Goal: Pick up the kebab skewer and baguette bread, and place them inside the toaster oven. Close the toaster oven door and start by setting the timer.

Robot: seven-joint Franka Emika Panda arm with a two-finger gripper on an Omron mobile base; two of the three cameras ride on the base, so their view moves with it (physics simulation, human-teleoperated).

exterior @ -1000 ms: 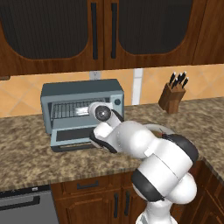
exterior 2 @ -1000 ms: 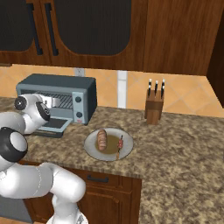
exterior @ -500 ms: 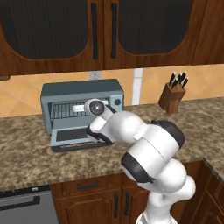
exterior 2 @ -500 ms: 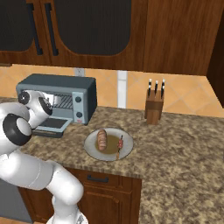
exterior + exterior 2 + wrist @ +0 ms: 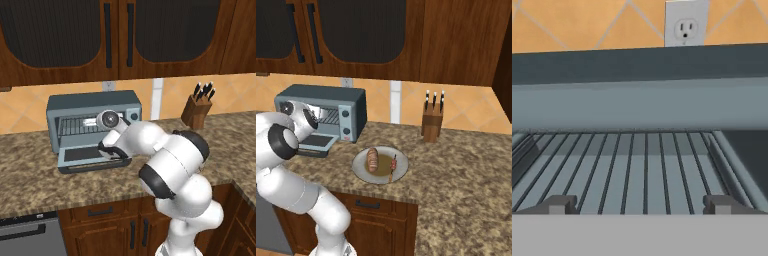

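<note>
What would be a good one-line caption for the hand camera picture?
Open fingers face the wire rack inside the toaster oven, with a wall outlet above.

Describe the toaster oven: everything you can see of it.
The toaster oven is a boxy blue-grey metal unit on the granite counter, against the tiled wall below an outlet. Its door lies folded down flat, with a dark glass window. Inside, a wire rack is bare. Two round knobs sit on its right front. The open end effector faces the cavity, touching nothing that I can see.
</note>
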